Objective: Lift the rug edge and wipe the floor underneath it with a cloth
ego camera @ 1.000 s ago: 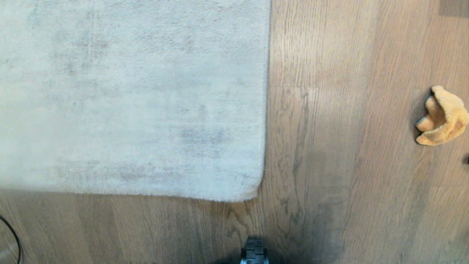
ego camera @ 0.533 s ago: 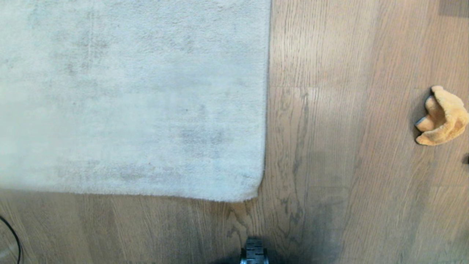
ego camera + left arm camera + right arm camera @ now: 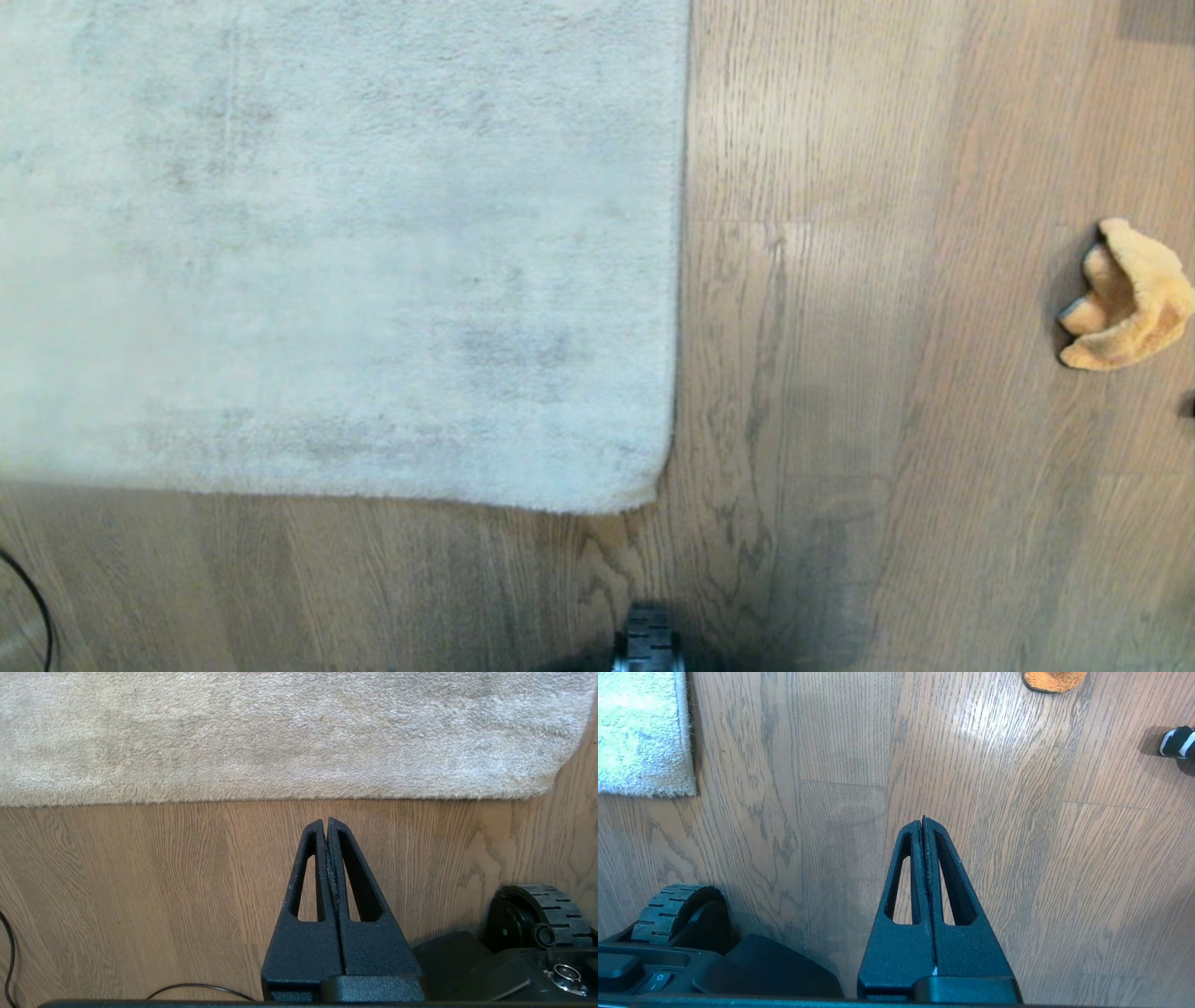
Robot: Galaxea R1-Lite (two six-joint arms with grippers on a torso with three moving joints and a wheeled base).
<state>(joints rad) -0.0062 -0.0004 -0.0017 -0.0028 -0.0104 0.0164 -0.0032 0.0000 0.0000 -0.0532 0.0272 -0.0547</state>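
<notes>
While both arms hang parked above the robot's own base, the rug lies flat on the floor, filling the upper left of the head view. Its rug edge runs straight down the middle of that view to a rounded corner, then turns along the near border; no part of it is lifted and the pile lies flush with the planks.

Well apart from the rug, at the far right of the head view, the cloth sits crumpled in a small orange heap on bare floor, touched by nothing. In the right wrist view only a sliver of it shows at the frame's border, with a small black-and-white striped object resting on the planks nearby.

Seen from its wrist camera, the left gripper has its two black fingers pressed tightly together with nothing between them, hovering over bare floor just short of the rug's near border. Matching it, the right gripper is also fully closed and empty, poised over open planks between the rug corner and the cloth.

A ribbed black wheel of the base shows at the bottom of the head view, and a thin black cable trails across the floor beside the left arm.
</notes>
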